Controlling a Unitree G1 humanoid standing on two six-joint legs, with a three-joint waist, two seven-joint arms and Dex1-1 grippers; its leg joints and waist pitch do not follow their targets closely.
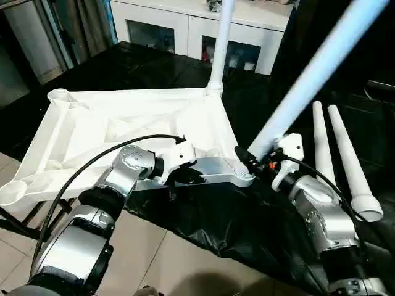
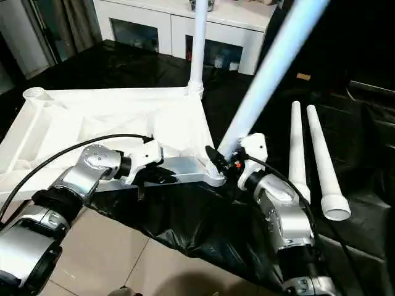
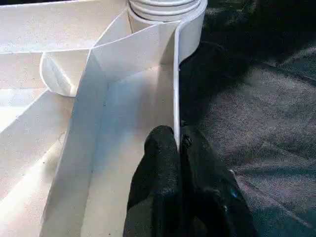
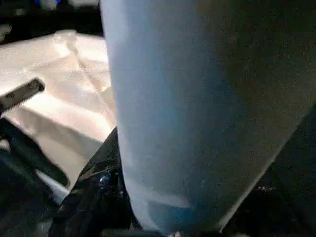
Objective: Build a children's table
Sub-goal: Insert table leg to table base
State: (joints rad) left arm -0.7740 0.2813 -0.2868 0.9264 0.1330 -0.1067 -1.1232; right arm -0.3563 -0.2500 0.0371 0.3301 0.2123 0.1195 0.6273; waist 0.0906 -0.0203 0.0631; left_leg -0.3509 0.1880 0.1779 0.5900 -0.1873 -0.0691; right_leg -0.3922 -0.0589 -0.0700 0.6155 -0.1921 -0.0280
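Left eye view, white plastic ribbed tabletop [image 1: 123,123] upside down on black sheet [image 1: 222,222], left gripper [image 3: 178,148] clenched on its near rim, right gripper [image 1: 252,161] grasping tilted white tube leg [image 1: 308,80] at near corner socket [image 1: 242,174].

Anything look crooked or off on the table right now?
Yes. The white tube leg held by the right claw leans steeply at the near corner socket, unlike the upright fitted leg.
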